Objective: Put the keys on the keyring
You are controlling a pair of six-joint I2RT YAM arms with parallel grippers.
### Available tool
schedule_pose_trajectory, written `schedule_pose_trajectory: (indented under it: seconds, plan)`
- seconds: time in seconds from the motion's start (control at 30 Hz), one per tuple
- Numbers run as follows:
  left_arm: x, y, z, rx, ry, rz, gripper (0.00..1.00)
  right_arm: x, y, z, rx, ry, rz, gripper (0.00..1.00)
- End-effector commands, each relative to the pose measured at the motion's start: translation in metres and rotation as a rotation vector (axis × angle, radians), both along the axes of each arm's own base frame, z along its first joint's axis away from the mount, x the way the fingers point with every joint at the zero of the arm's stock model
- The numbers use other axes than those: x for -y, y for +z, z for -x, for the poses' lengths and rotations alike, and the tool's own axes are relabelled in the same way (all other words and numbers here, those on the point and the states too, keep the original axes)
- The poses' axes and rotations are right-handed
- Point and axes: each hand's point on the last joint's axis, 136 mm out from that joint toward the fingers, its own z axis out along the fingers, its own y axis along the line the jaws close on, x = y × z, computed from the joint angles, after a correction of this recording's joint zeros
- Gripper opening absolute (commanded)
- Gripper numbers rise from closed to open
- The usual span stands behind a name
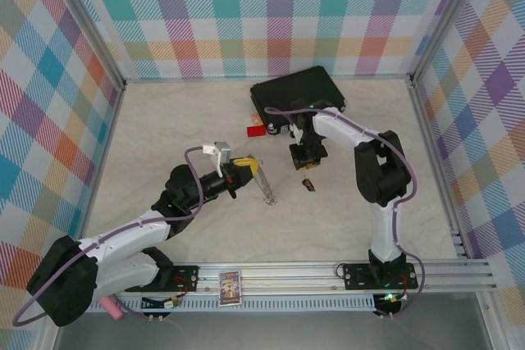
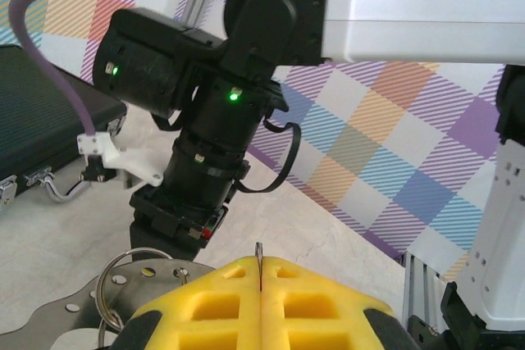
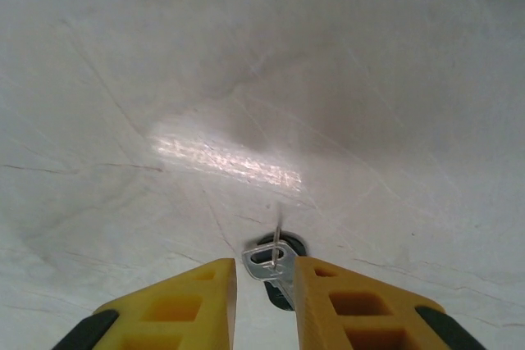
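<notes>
Right gripper (image 3: 264,263) is part open just above the silver key (image 3: 273,258); left gripper (image 2: 260,272) clamps the keyring (image 1: 262,184). During threading, the key may twist and slip out.

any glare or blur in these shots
Right wrist: a bright glare streak on the table just beyond the silver key, a soft shadow up and right of it. Left wrist: the yellow fingers of the left hand look soft, the right arm sharp. Top external: even light, no hot spots.
</notes>
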Motion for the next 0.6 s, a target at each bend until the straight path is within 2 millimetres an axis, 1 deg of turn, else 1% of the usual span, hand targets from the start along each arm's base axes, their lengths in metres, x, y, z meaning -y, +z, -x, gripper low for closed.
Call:
schedule_pose_trajectory:
  seconds: [0.0, 0.13, 0.23, 0.4, 0.57]
  plan:
    - [-0.001, 0.018, 0.006, 0.055, -0.011, 0.046, 0.0, 0.011, -0.001, 0.017, -0.11, 0.02, 0.043, 0.24]
    - [0.001, 0.018, 0.008, 0.052, -0.022, 0.051, 0.0, 0.013, -0.008, 0.015, -0.132, 0.02, 0.064, 0.24]
    - [0.001, 0.02, 0.008, 0.049, -0.029, 0.062, 0.0, 0.011, -0.011, 0.014, -0.151, 0.022, 0.068, 0.2]
    - [0.001, 0.022, 0.009, 0.05, -0.033, 0.068, 0.0, 0.007, -0.015, 0.009, -0.172, 0.023, 0.066, 0.21]
    - [0.001, 0.023, 0.011, 0.054, -0.035, 0.072, 0.0, 0.002, -0.021, 0.012, -0.212, 0.021, 0.05, 0.21]
